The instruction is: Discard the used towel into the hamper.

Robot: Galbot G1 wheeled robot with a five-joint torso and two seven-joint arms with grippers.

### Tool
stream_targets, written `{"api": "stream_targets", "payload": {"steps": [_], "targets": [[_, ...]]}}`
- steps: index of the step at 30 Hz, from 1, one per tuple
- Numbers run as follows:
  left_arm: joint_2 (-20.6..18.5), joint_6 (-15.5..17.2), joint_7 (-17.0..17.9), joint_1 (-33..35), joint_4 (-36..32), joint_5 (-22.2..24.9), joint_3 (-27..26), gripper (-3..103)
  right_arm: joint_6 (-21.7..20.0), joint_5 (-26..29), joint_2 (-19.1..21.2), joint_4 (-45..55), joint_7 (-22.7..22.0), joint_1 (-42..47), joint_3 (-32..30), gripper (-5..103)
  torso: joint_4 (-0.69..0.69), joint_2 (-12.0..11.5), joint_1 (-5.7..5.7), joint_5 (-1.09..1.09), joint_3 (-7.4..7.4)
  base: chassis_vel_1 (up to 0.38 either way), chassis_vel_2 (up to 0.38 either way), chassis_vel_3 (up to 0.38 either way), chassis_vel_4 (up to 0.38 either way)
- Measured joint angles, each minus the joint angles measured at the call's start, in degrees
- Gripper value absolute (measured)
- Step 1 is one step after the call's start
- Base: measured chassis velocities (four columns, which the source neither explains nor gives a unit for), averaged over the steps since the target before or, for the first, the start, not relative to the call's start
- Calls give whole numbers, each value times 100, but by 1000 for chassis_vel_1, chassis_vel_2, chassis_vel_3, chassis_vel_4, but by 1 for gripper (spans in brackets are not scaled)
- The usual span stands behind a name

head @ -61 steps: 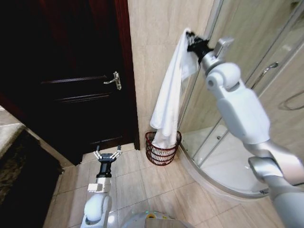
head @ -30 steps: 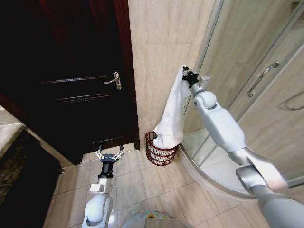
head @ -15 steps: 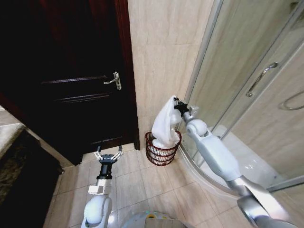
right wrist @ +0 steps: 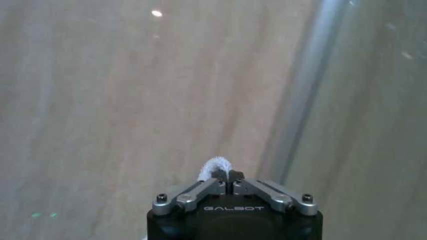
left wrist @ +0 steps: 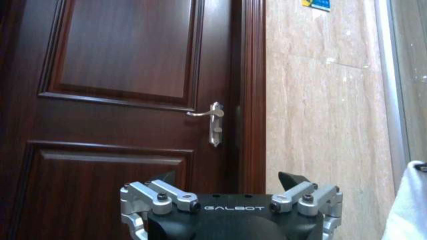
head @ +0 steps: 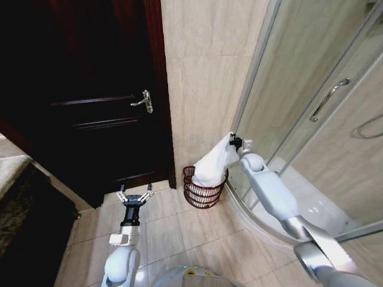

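Note:
The white towel (head: 213,165) hangs from my right gripper (head: 234,142), which is shut on its top corner just above the hamper. The towel's lower part is bunched inside the hamper (head: 203,194), a small dark red-brown openwork basket on the floor against the tiled wall. In the right wrist view the right gripper (right wrist: 227,184) pinches a tuft of the towel (right wrist: 215,166) between closed fingers. My left gripper (head: 134,194) stands open low over the floor tiles, left of the hamper, facing the door. A strip of the towel (left wrist: 408,210) shows at the edge of the left wrist view.
A dark wooden door (head: 96,113) with a metal handle (head: 145,101) is left of the hamper. A glass shower enclosure (head: 311,101) with a curved base (head: 263,218) rises to the right. Beige floor tiles (head: 179,230) lie open in front.
My right arm has lowered steadily, bringing the towel down from high on the wall so that its lower part now bunches in the hamper. The left arm has stayed in place.

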State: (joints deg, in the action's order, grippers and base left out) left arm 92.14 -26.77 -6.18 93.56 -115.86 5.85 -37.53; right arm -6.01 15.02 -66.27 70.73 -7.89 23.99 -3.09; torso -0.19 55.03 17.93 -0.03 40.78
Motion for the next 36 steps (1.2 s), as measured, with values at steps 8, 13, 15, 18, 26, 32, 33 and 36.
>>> {"api": "stream_targets", "payload": {"steps": [8, 13, 15, 18, 26, 32, 33, 36], "targets": [[0, -18, 3, -37, 29, 41, -25, 100, 619, -241, -89, 89, 1420, 576, 247, 1, -2, 0, -1, 4, 0, 0, 0, 0, 0], [0, -13, 5, -40, 29, 84, -47, 100, 397, 109, -220, 57, 1347, 781, 320, 1, 0, 0, 0, 2, 0, 0, 0, 0, 0], [0, -10, 5, -50, 45, 94, -47, 100, -19, 476, -306, 22, 1124, 869, 310, 1, 0, 0, 0, 3, 0, 0, 0, 0, 0], [0, -7, 6, -66, 64, 102, -45, 100, -420, 716, -394, -84, 923, 939, 214, 1, -1, 0, -1, 2, 0, 0, 0, 0, 0], [0, -4, 72, -103, 100, 119, -45, 100, -746, 764, -709, -818, 844, 983, -161, 1, -1, 0, -1, 3, 0, 0, 0, 0, 0], [0, 106, 119, -164, 58, 109, -48, 100, -750, 543, -1022, -1577, 1091, 976, -536, 1, -1, 0, 0, 4, 0, 0, 0, 0, 0], [0, 106, 119, -164, 58, 109, -48, 100, -750, 543, -1022, -1577, 1091, 976, -536, 1, -1, 0, 0, 4, 0, 0, 0, 0, 0], [0, 151, 119, -218, 57, 74, -16, 100, -615, 441, -1158, -1962, 1218, 967, -688, 1, -1, 0, 0, 4, 0, 0, 0, 0, 0]]}}
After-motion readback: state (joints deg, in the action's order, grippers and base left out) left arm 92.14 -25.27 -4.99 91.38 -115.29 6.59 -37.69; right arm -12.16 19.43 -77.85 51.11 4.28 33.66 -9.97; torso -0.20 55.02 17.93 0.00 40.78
